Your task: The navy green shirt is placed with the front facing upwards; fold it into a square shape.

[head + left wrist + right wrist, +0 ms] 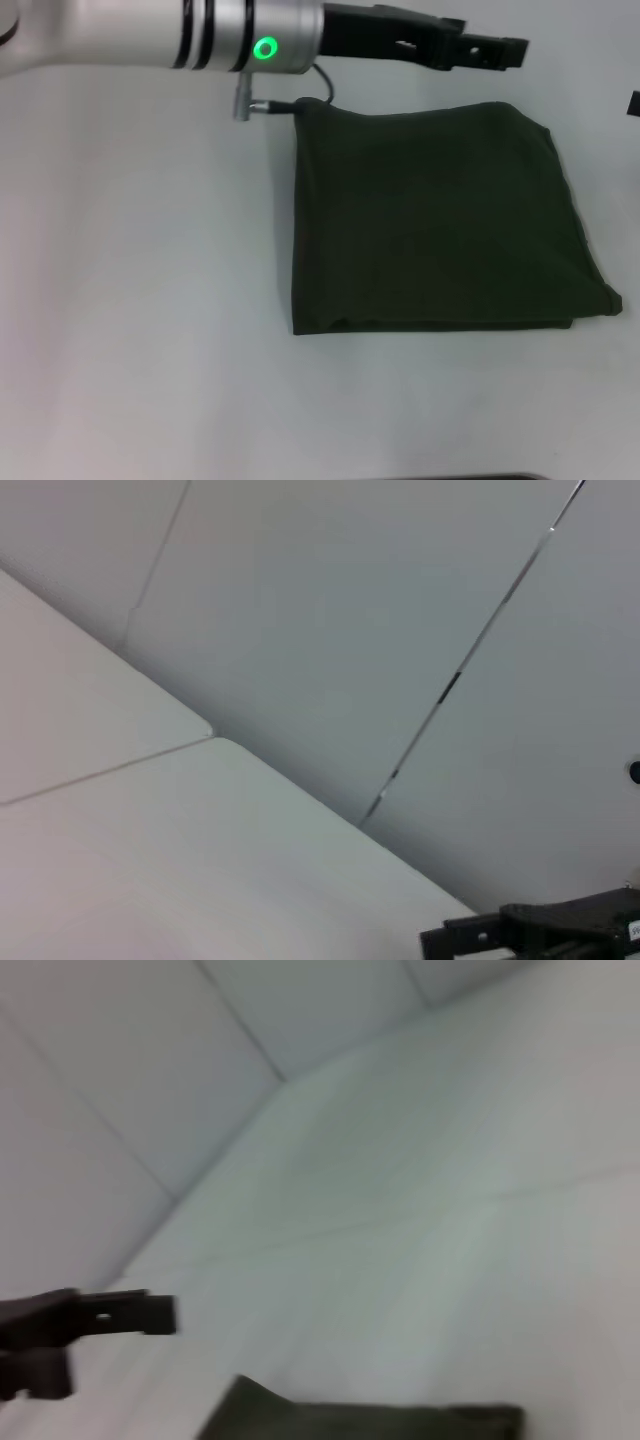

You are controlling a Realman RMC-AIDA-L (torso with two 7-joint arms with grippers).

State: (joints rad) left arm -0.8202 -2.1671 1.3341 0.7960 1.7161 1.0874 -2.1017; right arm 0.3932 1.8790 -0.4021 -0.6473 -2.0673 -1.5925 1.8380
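The navy green shirt [440, 220] lies folded into a rough square of plain dark cloth on the white table [140, 280], right of centre in the head view. My left arm reaches across the far side of the table, and its black left gripper [505, 50] hovers just beyond the shirt's far edge, holding nothing. The right wrist view shows my right gripper close up, with a strip of the shirt [370, 1422] near it. Only a black sliver of my right gripper [634, 101] shows at the right edge of the head view, apart from the shirt.
The table's bare white top spreads to the left of the shirt and in front of it. A cable [318, 82] hangs from the left wrist near the shirt's far left corner. Pale wall panels [330, 610] stand behind the table.
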